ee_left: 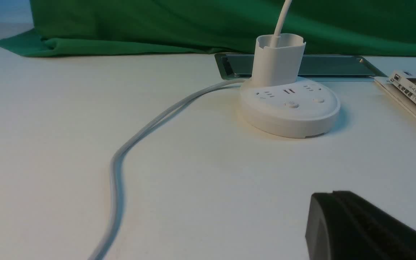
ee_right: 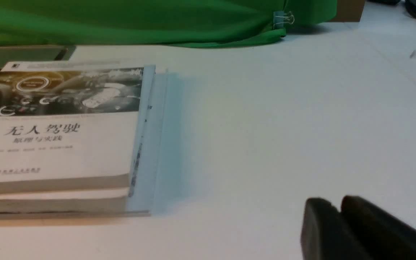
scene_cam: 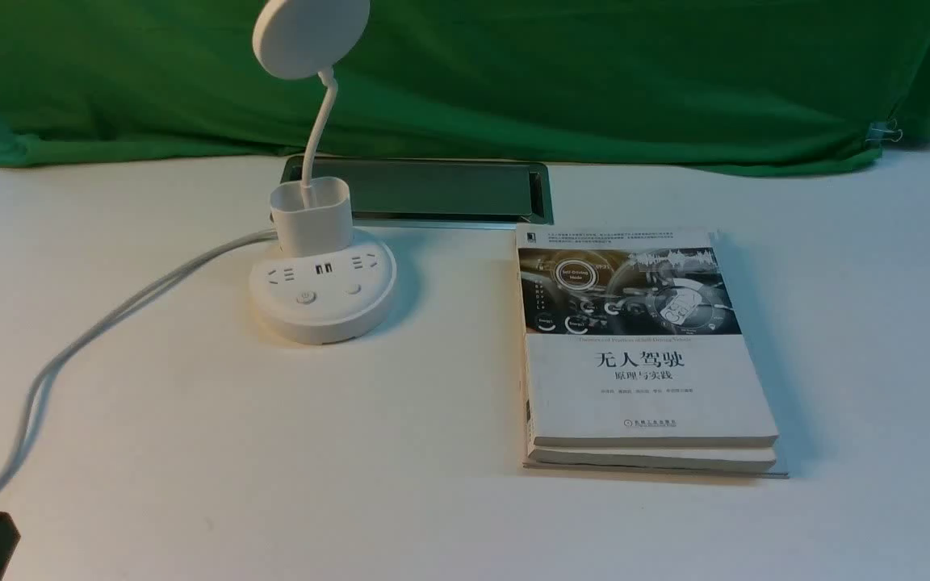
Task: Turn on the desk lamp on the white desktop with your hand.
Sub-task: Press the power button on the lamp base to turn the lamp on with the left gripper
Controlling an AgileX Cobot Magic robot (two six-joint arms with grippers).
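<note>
Desk lamp (scene_cam: 322, 282) stands unlit on white surface (scene_cam: 271, 452) left of books (scene_cam: 643, 355), its 2 buttons (scene_cam: 306, 298) facing the robot, likely for reach; left tool (ee_left: 325, 204) closed, well short; right tool (ee_right: 339, 209) part open, idle.

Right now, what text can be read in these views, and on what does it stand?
"无人驾驶": large title on the top book, on its cover.
"原理与实践": subtitle just beneath that title.
"Self-Driving Mode": faint, inside the ring on the cover photo.
Author line, publisher line, top small print and spine text: too small or blurred to read.
The desk lamp: socket and button symbols only, no words.
</note>
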